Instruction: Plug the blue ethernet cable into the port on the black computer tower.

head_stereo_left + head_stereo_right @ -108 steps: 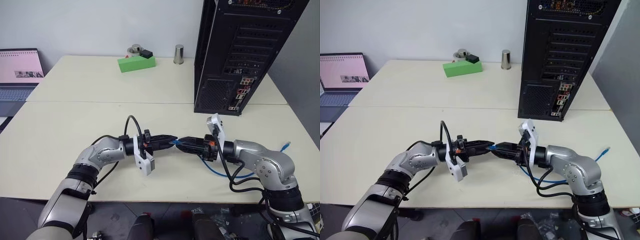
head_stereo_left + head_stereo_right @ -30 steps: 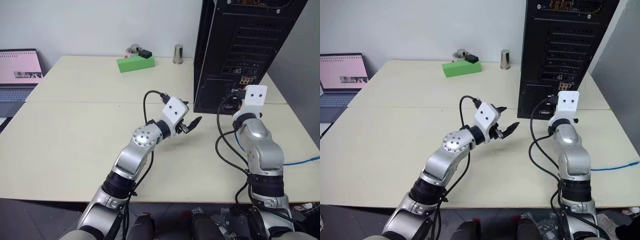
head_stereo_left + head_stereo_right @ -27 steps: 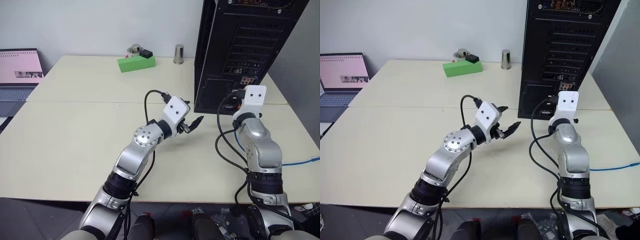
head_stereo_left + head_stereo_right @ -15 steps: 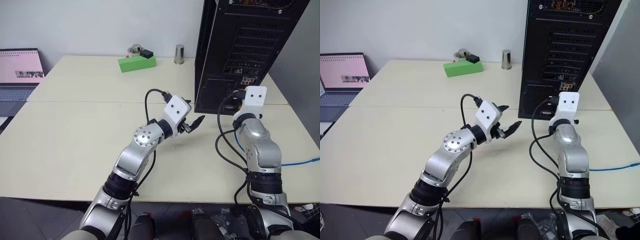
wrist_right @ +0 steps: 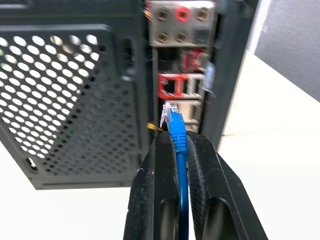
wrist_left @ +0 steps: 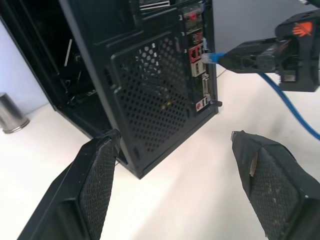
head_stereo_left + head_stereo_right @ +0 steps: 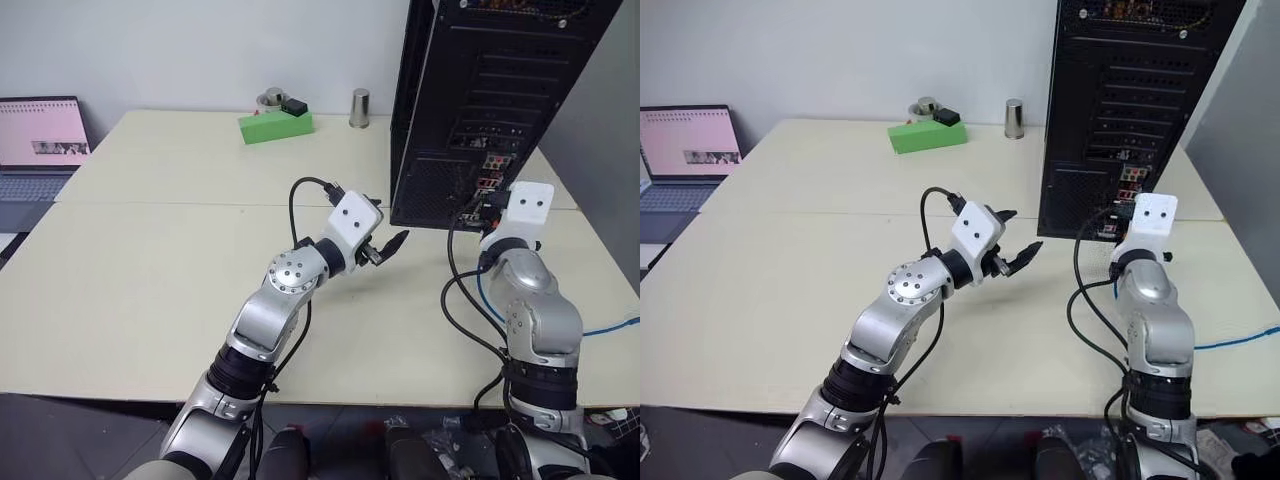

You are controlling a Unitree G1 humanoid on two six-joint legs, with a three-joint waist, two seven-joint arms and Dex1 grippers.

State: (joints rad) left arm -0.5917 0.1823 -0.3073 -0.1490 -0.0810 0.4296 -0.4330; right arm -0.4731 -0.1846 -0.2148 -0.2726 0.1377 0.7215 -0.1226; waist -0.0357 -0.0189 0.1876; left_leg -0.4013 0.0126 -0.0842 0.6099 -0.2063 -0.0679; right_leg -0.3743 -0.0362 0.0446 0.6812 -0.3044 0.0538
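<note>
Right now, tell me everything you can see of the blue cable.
The blue cable is a thin, bright blue cord ending in a small clear plastic plug. The right gripper is shut on it just behind the plug, holding the tip level and close in front of the port panel of the black computer tower, not yet inserted. Behind the gripper it trails down and runs across the table toward the right edge.

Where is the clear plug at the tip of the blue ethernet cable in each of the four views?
Left eye view: hidden behind the right gripper's white wrist block.
Right eye view: the same.
Left wrist view: plug at the tower's port panel.
Right wrist view: plug just above the right gripper, which is shut on the blue ethernet cable.
Shared landmark: the black computer tower.
</note>
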